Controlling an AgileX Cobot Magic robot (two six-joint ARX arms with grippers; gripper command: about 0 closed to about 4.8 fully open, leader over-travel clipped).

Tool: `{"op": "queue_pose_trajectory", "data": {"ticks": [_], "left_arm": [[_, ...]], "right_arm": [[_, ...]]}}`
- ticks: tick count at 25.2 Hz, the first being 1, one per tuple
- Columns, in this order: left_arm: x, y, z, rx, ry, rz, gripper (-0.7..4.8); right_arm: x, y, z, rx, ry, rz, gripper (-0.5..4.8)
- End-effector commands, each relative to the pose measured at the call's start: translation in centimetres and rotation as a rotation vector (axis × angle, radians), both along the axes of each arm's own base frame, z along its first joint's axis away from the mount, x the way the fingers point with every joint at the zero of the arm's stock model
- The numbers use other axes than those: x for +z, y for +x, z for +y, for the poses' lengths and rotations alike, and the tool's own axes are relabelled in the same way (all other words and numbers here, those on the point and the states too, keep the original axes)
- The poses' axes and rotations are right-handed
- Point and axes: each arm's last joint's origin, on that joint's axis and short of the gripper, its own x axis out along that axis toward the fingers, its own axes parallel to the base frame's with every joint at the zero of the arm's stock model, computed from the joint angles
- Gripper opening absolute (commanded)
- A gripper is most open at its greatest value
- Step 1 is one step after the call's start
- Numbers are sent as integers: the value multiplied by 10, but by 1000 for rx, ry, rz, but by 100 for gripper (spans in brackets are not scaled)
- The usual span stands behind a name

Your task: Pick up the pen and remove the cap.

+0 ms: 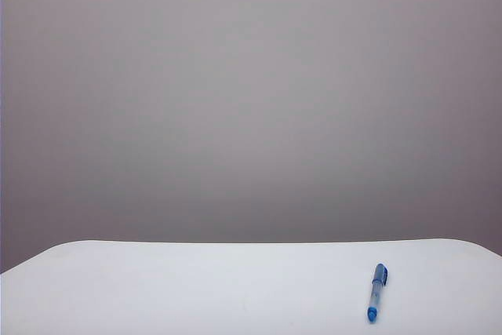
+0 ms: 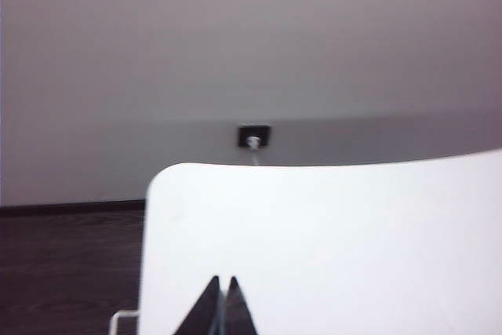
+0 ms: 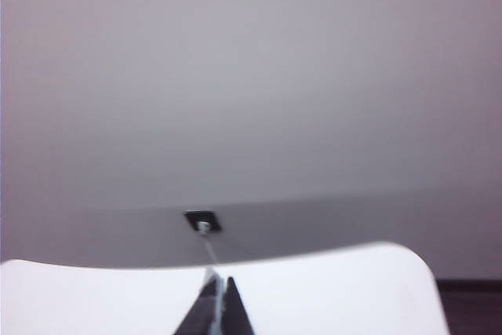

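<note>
A slim blue pen [image 1: 376, 293] lies on the white table [image 1: 196, 288] at the front right in the exterior view, its cap [image 1: 380, 274] still on at the far end. Neither arm shows in that view. The left wrist view has my left gripper [image 2: 223, 280] above the white table [image 2: 337, 233], its two dark fingertips pressed together with nothing between them. My right gripper [image 3: 221, 280] likewise stands shut and empty over the table [image 3: 329, 296] in the right wrist view. The pen appears in neither wrist view.
A plain grey wall fills the background. A dark wall socket [image 2: 253, 136] with a white cable sits beyond the table's far edge, also seen as the socket [image 3: 202, 220] in the right wrist view. Dark floor [image 2: 70, 272] lies beside the table's rounded corner.
</note>
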Motion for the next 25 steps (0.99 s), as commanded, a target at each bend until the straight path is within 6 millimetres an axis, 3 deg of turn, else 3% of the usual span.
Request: {"op": "queue_pose_trajectory", "data": {"ticks": [1, 8, 11, 13, 16, 17, 18, 19, 25], "left_arm": [[10, 20, -3, -83, -4, 32, -6], [21, 59, -3, -95, 2, 150, -6], [23, 72, -10, -128, 19, 181, -6], [22, 84, -23, -158, 89, 183, -6], [19, 91, -38, -192, 144, 181, -6], [17, 92, -42, -219, 170, 183, -6], [12, 95, -50, -292, 228, 186, -6], [7, 96, -61, -383, 290, 189, -6], [-11, 107, -79, -548, 318, 224, -6]], "right_arm": [[15, 30, 4, 32, 17, 89, -1], [25, 86, 32, 51, -37, 303, 6], [19, 104, 52, 37, -81, 340, 64], [0, 122, 74, 74, -113, 403, 64], [-26, 134, 88, 77, -136, 488, 80], [-34, 137, 91, 71, -137, 515, 130], [-49, 142, 97, 60, -125, 576, 328], [-61, 146, 98, 37, -103, 629, 477], [-92, 153, 101, -27, -47, 770, 479]]}}
